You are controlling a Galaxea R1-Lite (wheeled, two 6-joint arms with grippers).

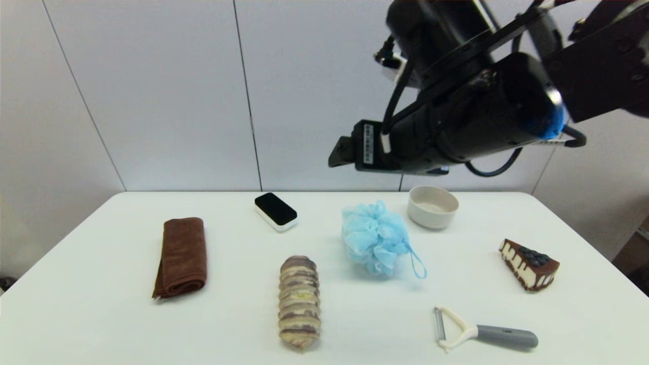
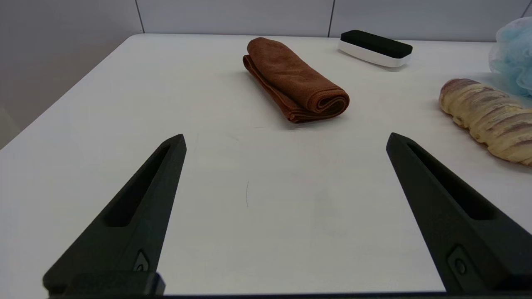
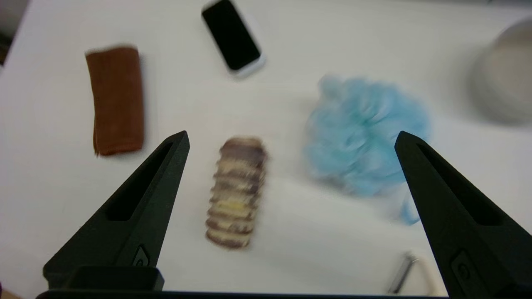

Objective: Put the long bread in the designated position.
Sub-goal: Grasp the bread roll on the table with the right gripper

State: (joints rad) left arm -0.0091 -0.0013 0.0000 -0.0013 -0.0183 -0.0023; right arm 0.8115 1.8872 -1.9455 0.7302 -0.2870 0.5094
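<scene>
Fingers of the right gripper [image 3: 291,139] are spread wide and nothing is held between them; the gripper is carried high above the table [image 1: 101,284], and in the right wrist view the tabletop is seen from overhead. In the head view the right arm [image 1: 471,111] is seen at about one o'clock, raised over the far edge of the table.

From that wrist camera the long bread [image 3: 237,192] is seen below, nearer one finger than the other, with the blue bath pouf [image 3: 365,135] just beside it toward the other finger.

Taking the table's centre as the dial in the head view, the long bread [image 1: 299,302] is found at about seven o'clock, lying lengthwise near the front edge, apart from every other item. The blue bath pouf [image 1: 376,237] lies near the centre, just past the loaf at its one o'clock. The beige bowl [image 1: 433,206] is set at one o'clock, the black-topped eraser [image 1: 276,211] at eleven, the folded brown towel [image 1: 181,256] at nine, the cake slice [image 1: 530,263] at three, and the peeler [image 1: 481,332] at five.

The left gripper [image 2: 286,143] is held low over the table's left front part, its fingers also spread with nothing between them; the folded brown towel [image 2: 295,79] lies beyond its tips.
</scene>
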